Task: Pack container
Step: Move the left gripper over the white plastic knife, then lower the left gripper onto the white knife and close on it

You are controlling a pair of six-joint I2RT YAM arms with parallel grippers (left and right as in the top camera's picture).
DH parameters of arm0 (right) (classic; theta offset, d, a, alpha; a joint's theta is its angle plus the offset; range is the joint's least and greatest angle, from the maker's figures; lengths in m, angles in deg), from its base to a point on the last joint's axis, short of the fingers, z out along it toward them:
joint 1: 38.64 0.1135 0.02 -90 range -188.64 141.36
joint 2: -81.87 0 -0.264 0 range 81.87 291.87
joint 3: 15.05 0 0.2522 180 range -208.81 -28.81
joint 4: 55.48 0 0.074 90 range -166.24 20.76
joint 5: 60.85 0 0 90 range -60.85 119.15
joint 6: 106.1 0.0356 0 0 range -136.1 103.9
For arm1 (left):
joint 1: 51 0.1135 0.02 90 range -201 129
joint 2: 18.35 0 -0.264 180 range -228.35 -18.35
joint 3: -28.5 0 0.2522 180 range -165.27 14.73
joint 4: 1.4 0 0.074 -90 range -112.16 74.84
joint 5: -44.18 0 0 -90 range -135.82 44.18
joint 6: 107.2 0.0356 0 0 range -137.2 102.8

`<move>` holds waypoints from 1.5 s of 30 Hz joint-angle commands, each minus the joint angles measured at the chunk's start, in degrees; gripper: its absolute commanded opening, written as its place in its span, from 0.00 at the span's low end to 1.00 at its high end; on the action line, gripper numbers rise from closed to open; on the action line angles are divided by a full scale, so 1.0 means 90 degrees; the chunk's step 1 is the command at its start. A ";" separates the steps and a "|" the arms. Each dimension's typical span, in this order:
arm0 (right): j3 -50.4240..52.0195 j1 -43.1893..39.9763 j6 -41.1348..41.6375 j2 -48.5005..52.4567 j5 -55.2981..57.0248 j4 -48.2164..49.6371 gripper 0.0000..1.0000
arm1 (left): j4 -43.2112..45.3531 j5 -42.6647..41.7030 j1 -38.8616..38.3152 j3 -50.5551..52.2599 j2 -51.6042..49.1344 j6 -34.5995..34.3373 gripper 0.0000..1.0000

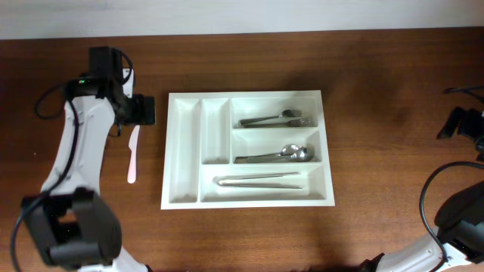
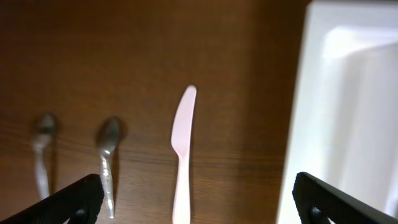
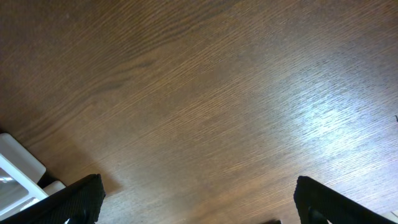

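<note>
Container (image 1: 184,151): between the arms; its two narrow slots bare.
Left gripper (image 1: 144,110): fingers wide, empty, just off the Container's left wall, over the knife's end; likely the nearer arm.
Right gripper (image 1: 460,122): fingers wide, empty, well right of the Container.
Pink knife (image 1: 133,155): just left of the Container, long axis parallel to that wall.

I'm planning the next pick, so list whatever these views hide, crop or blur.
- Farther spoon and nearer spoon: left wrist view, farther one's handle partly hidden by the left finger; overhead, unseen, likely under the left arm.
- Pink knife: handle end cropped, left wrist view.
- Cutlery in the tray: overhead, too small to count.
- Right gripper: overhead, cut by right edge.
</note>
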 commanded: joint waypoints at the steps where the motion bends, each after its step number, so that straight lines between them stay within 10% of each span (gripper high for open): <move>1: 0.0019 -0.0032 0.0075 -0.0102 -0.0039 0.0010 0.99 | -0.0129 -0.0102 0.0036 -0.0012 -0.0471 0.0095 0.99; 45: 0.0019 -0.0032 0.0075 -0.0102 -0.0039 0.0010 0.99 | -0.0386 -0.0500 0.0809 -0.0002 -0.1484 0.0223 0.99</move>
